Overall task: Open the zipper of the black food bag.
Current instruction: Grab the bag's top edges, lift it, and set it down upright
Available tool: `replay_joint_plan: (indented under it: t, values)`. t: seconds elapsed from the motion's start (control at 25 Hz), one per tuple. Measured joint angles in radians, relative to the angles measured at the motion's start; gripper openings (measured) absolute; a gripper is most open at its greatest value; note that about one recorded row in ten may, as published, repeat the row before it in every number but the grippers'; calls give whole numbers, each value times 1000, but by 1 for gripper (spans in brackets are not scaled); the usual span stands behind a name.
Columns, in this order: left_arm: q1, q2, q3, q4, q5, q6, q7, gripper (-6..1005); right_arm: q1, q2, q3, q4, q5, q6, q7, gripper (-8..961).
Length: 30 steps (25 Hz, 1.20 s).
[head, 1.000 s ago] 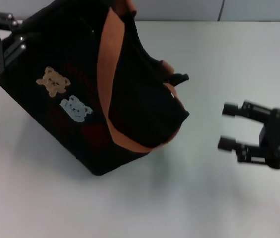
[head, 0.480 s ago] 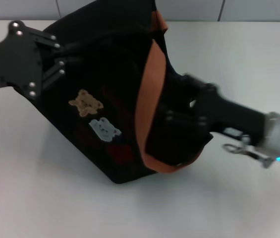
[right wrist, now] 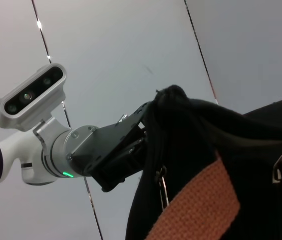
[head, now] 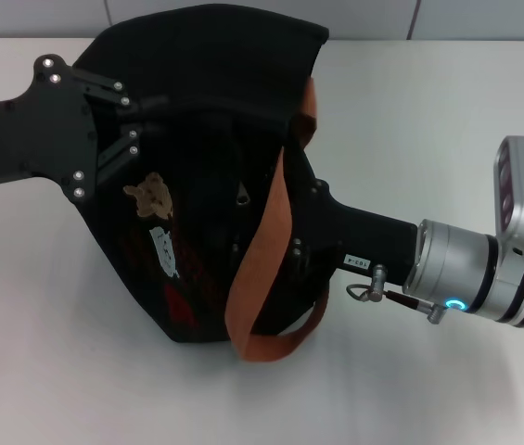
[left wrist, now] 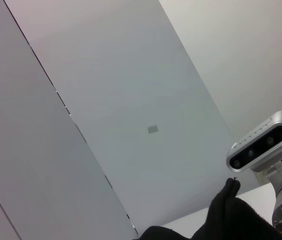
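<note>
- The black food bag (head: 206, 120) sits tilted on the white counter (head: 57, 371), leaning over toward my left side, its bear patches (head: 150, 195) facing up.
- My left hand (head: 136, 130) presses into the bag's upper left corner. Its fingers (head: 155, 100) run into the black fabric, and they are clamped on it.
- My right hand (head: 303, 232) reaches in from the right and is buried against the bag's side, under the rust-brown strap (head: 257, 269). Whether it is apart or clamped, I cannot tell.
- A small silver pull tab (head: 243, 195) hangs on the bag's face, between my two hands.
- My right wrist view shows the bag's dark top corner (right wrist: 168, 97) bunched against my left hand.
</note>
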Motion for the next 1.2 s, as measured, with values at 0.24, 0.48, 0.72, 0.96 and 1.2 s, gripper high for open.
replay_joint_plan:
  t: [0.24, 0.48, 0.72, 0.96, 1.2]
  values:
    - [1, 4, -4, -52, 1, 1, 46, 79, -54, -2, 0, -39, 0, -52, 24, 840]
    - [5, 4, -3, -100, 5, -2, 91, 75, -182, -7, 53, -174, 10, -221, 155, 840]
    - [6, 4, -3, -123, 6, -9, 107, 73, -216, -9, 88, -214, 11, -287, 201, 840]
    - [7, 4, -1, -138, 7, -10, 121, 73, -221, -6, 171, -205, 11, -280, 202, 839]
    - [10, 4, -7, -140, 5, -10, 121, 73, -218, -9, 138, -273, -28, -242, 175, 839]
